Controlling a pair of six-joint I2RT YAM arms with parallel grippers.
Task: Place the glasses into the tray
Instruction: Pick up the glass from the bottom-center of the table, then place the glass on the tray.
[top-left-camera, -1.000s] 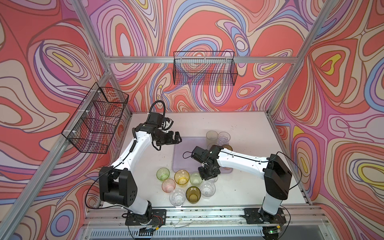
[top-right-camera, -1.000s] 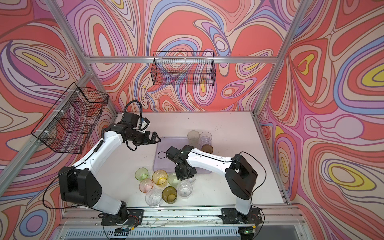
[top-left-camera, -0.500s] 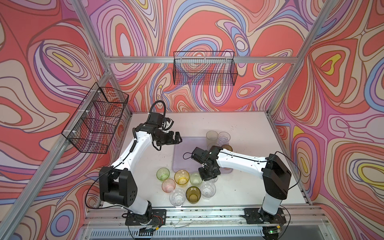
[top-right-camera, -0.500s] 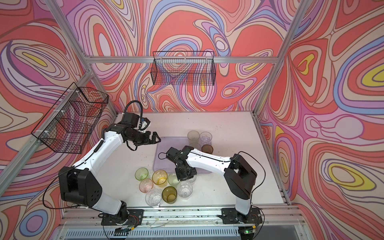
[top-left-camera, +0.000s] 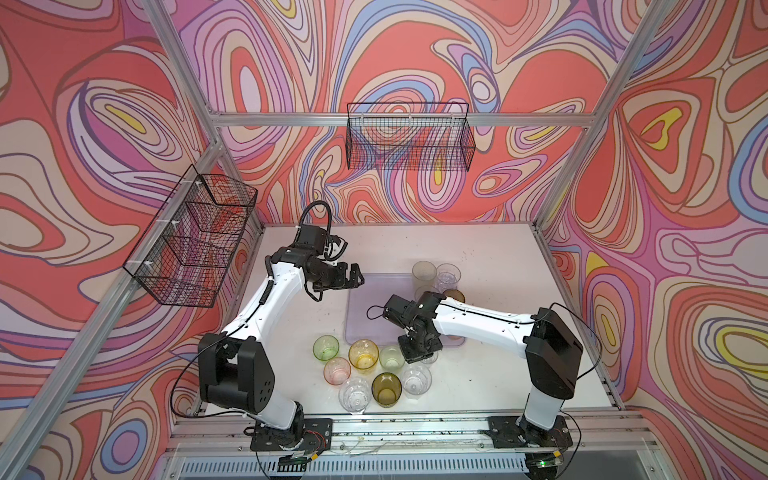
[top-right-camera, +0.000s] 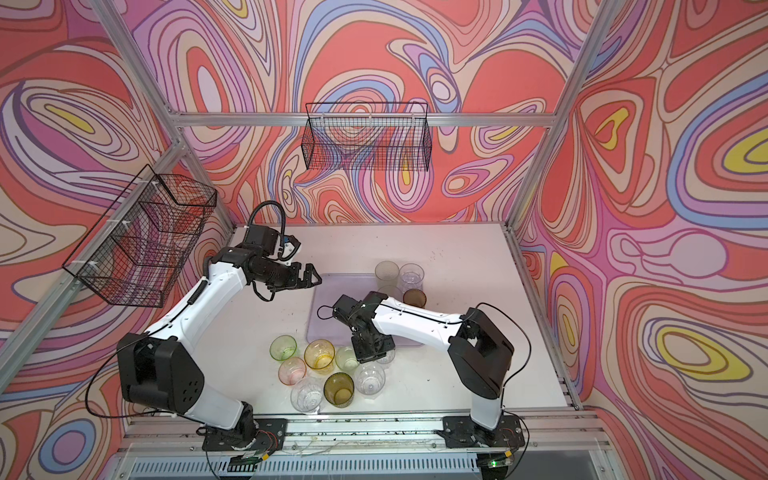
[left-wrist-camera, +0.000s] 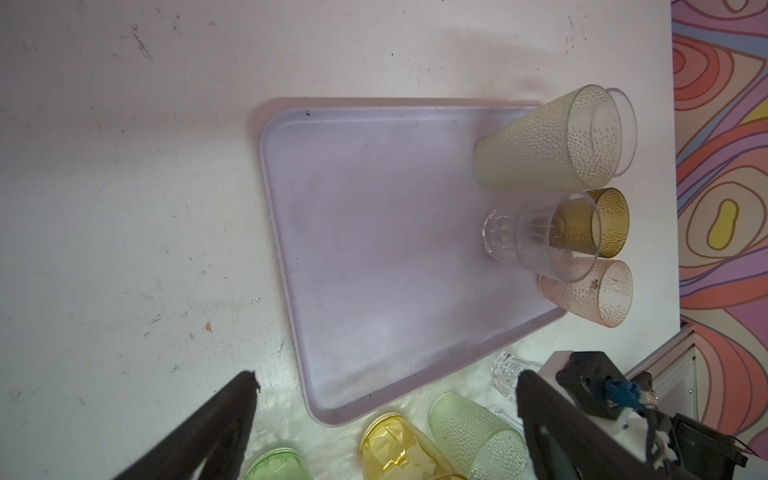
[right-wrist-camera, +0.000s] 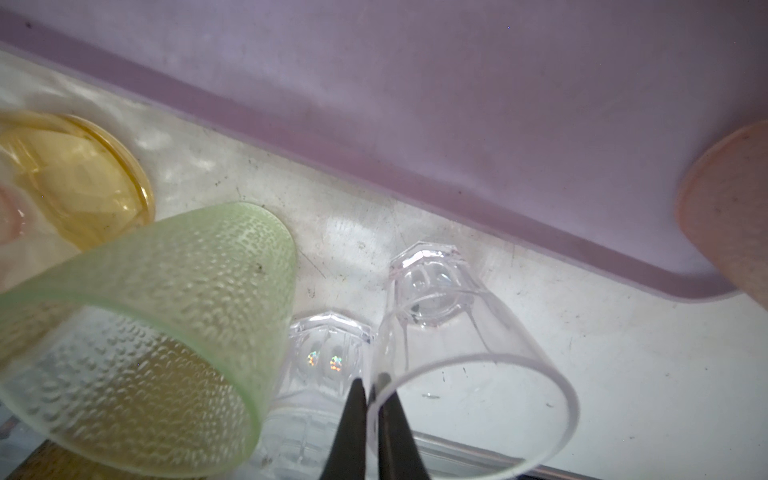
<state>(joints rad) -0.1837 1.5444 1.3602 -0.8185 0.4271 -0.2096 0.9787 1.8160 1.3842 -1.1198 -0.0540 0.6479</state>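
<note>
Right gripper (right-wrist-camera: 370, 379) is clamped on the rim of a clear glass (right-wrist-camera: 440, 299) just outside the tray (right-wrist-camera: 415, 104) — nearly hidden in both top views. Left gripper (top-left-camera: 357, 276) gapes wide near the tray's corner; other glasses (left-wrist-camera: 540, 141) — partly overlapping — stand inside.

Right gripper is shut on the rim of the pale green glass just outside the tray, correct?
Not quite: the right gripper is shut on the rim of the clear faceted glass, not the pale green glass beside it. The right wrist view shows this; that glass is just outside the tray.
</note>
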